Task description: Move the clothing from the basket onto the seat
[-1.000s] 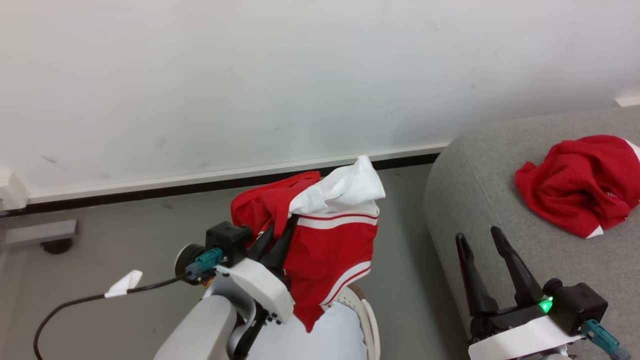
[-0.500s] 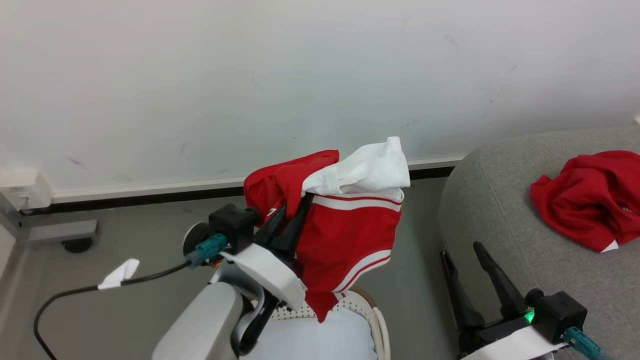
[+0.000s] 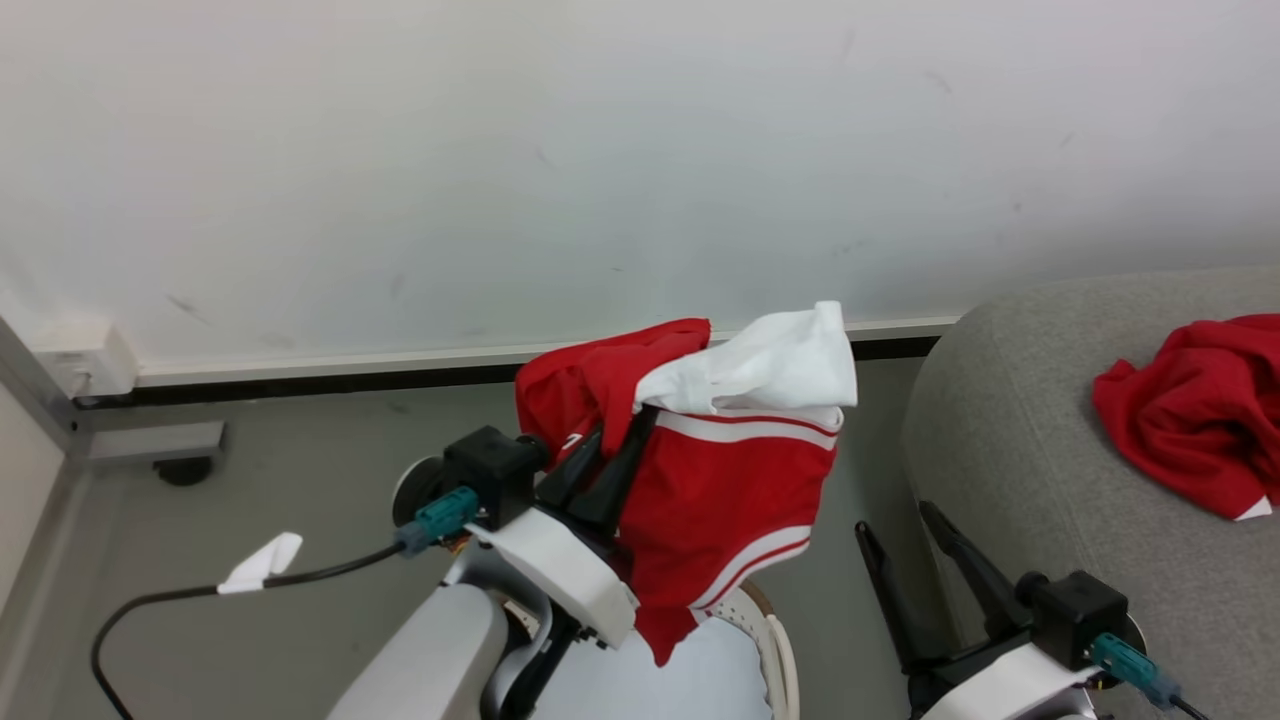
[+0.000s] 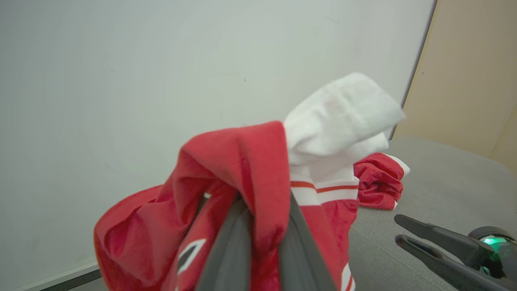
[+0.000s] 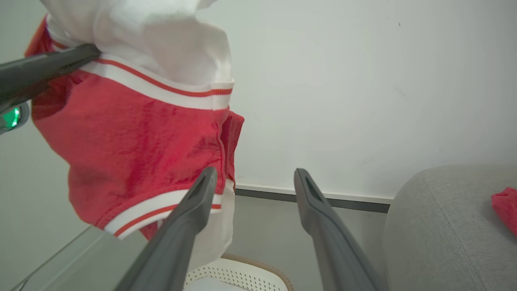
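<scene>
Red clothing (image 3: 730, 490) aloft in upward-tilted left pincer (image 3: 622, 432), above the basket (image 3: 782, 662).

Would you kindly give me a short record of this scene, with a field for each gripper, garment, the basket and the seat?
Left gripper: shut on the held garment, raised over the basket
Right gripper: open, holding nothing, beside the seat
Held garment: red with white panel and stripes
Basket: on the floor beneath the held garment
Seat: one red garment lying on it
</scene>
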You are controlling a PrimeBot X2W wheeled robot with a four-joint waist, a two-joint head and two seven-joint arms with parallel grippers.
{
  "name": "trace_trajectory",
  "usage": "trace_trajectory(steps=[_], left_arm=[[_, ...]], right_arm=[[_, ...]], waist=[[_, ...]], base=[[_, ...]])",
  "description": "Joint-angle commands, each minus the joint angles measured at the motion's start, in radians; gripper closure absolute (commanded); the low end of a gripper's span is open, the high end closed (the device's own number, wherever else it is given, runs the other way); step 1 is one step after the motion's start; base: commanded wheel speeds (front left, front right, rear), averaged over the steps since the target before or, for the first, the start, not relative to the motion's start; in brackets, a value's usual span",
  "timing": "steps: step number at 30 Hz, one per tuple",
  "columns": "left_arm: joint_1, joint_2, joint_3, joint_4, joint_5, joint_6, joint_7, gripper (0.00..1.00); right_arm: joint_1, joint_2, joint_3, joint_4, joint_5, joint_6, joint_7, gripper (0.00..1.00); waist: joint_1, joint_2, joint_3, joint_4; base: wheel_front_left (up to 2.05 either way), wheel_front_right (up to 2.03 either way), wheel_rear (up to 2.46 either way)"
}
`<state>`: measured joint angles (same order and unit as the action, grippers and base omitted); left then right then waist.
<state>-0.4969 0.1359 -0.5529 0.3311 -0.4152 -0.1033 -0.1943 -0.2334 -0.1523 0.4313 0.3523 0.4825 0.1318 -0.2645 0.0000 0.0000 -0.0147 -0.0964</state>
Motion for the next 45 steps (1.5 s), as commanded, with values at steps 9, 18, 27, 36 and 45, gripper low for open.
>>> trace_trajectory(steps=[9,18,27,36,45], left_arm=[[0.026,-0.027,-0.057,-0.024,-0.014,-0.004,0.007,1.0],[0.034,-0.046,-0.104,-0.027,-0.022,-0.008,0.015,1.0],[0.041,-0.054,-0.132,-0.032,-0.038,-0.009,0.015,1.0],[0.044,-0.053,-0.141,-0.029,-0.046,-0.003,0.017,1.0],[0.048,-0.045,-0.139,-0.021,-0.056,0.007,0.009,1.0]], right_arm=[[-0.158,-0.084,0.221,0.1,0.231,-0.002,0.027,0.0],[-0.305,-0.19,0.525,0.088,0.422,-0.002,0.041,0.0],[-0.401,-0.192,0.707,0.145,0.547,-0.002,0.006,0.0],[-0.45,-0.174,0.766,0.178,0.579,-0.002,-0.001,1.0],[-0.427,-0.18,0.736,0.164,0.566,-0.002,-0.001,1.0]], waist=[[0.0,0.0,0.002,0.056],[0.0,0.0,0.0,0.113],[0.0,0.0,-0.007,0.159],[0.0,0.0,-0.015,0.178],[0.0,0.0,-0.012,0.167]], base=[[0.0,0.0,0.0],[0.0,0.0,0.0],[0.0,0.0,0.0],[0.0,0.0,0.0],[0.0,0.0,0.0]])
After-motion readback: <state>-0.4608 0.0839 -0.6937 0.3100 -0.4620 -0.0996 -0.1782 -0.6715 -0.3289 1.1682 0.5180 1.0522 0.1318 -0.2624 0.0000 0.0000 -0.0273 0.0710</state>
